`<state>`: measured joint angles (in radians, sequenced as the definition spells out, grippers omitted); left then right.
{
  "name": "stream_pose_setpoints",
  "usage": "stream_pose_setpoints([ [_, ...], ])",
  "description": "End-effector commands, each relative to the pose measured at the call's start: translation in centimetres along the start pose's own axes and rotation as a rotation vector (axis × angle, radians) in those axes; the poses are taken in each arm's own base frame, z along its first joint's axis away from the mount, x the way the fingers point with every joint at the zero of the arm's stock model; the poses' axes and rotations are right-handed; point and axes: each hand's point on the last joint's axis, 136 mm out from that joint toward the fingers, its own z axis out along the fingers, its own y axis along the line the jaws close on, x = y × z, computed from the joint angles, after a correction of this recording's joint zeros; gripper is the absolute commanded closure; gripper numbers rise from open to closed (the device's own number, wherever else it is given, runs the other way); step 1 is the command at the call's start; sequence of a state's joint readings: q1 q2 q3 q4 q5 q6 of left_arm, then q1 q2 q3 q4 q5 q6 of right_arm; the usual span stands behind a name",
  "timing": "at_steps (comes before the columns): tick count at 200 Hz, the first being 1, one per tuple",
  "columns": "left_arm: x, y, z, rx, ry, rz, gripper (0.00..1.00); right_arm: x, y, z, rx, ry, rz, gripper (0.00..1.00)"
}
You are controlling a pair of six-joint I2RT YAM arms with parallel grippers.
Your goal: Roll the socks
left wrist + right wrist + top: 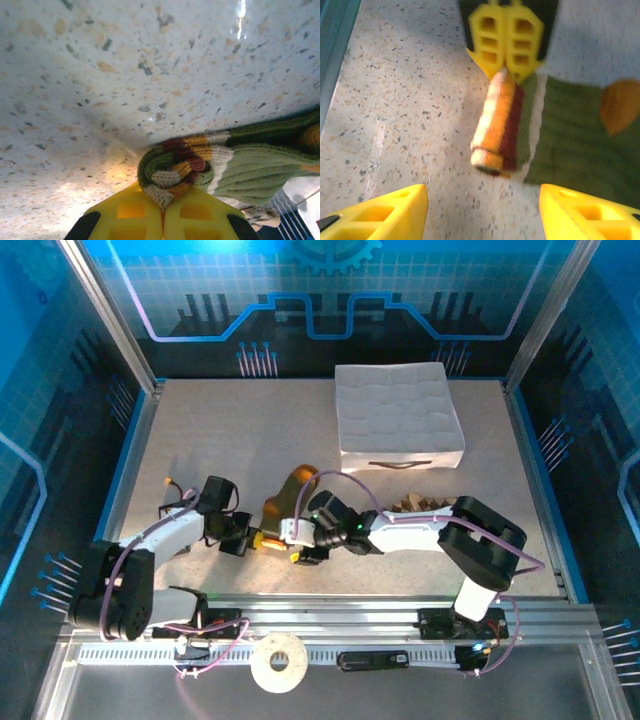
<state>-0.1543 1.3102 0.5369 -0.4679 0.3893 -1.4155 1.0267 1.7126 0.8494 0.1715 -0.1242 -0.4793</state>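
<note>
White tape roll (278, 664) on the near rail | left gripper (162, 202) clenched on the rolled striped cuff of the olive-green ribbed sock with orange heel (570, 130), which lies on the speckled table (230, 440) | right gripper (482, 220) spread wide, near the roll, holding nothing | brown-and-beige argyle sock (420, 506) partly hidden beside the right arm | white quilted box (398, 415) at the back

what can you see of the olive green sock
The olive-green sock is ribbed knit with orange, maroon and cream stripes and an orange patch. Its striped end is rolled into a tight coil; the rest lies flat on the speckled table. The left claw is shut on the coil; the open right claw stands clear of it.
</note>
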Motion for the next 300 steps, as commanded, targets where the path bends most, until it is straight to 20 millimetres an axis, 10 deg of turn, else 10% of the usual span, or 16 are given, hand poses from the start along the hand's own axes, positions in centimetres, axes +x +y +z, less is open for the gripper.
stream_pose_setpoints([
  [1, -1.3, 6.0, 0.5, -0.237, -0.045, -0.089, 1.00, -1.1, -1.5, 0.6, 0.173, 0.022, -0.301, 0.39],
  [67, -1.5, 5.5, 0.6, -0.258, -0.046, -0.061, 1.00, -1.4, -1.6, 4.6, 0.227, 0.125, -0.357, 0.50],
  [129, -1.4, 4.9, 0.3, -0.247, -0.044, -0.032, 1.00, 1.2, -0.8, 5.5, 0.167, 0.223, -0.225, 1.00],
  [185, -0.4, 0.9, -3.3, -0.055, -0.095, 0.036, 0.43, 4.4, 2.9, 4.9, -0.132, 0.265, 0.127, 1.00],
  [229, 0.3, -0.7, -5.1, 0.048, -0.116, 0.103, 0.41, 6.2, 3.9, 4.7, -0.279, 0.284, 0.386, 1.00],
  [300, 2.1, -1.8, -2.0, 0.122, -0.049, 0.190, 0.48, 8.3, 3.0, 4.6, -0.434, 0.261, 0.768, 1.00],
])
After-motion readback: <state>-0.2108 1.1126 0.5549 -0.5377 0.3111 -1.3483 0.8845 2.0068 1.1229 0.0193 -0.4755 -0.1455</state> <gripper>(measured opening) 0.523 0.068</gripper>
